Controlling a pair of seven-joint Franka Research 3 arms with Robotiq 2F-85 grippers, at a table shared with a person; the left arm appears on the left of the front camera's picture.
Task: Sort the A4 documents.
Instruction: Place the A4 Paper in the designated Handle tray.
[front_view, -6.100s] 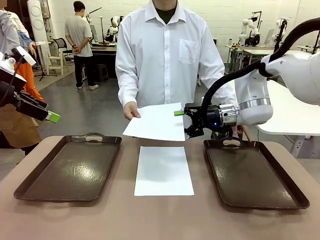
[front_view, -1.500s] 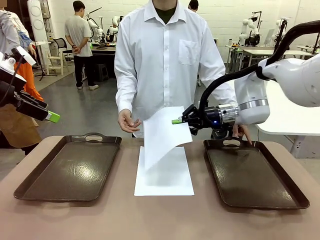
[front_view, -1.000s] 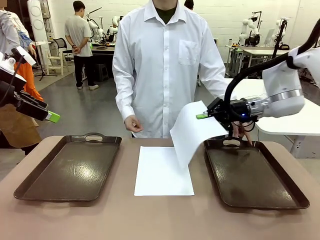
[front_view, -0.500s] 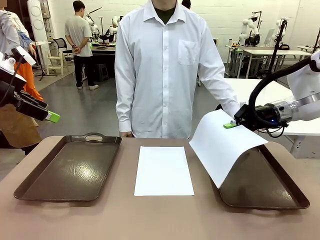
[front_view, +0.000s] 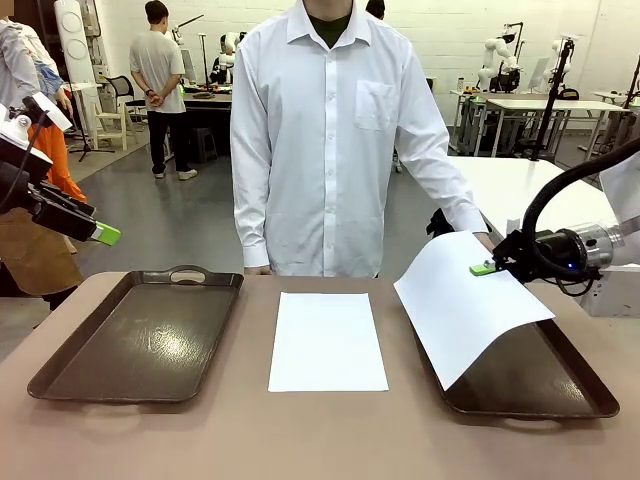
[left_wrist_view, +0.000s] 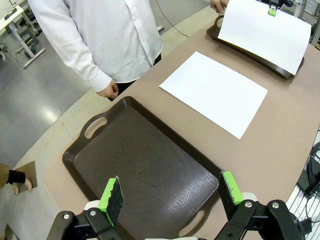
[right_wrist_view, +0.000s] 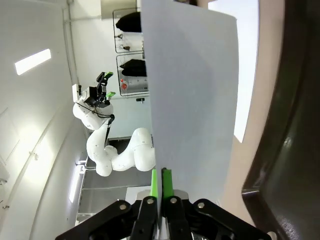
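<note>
Paper sheet (front_view: 470, 305) droops from right claw (front_view: 484, 268), clamped tight on its upper edge, above the right tray (front_view: 545, 372).

Tilted A4 document (front_view: 470, 305): plain white, no visible print. Flat A4 document (front_view: 327, 340): plain white. Left tray (front_view: 140, 335), at 9 o'clock of the flat A4 document: dark brown, mottled sheen. Right tray (front_view: 540, 372), at 3 o'clock: same dark brown. Table (front_view: 320, 440): matt tan-brown. Right gripper (front_view: 482, 269) and left gripper (left_wrist_view: 171, 191): black bodies, bright green pads. Person's shirt (front_view: 330, 130): white.
</note>
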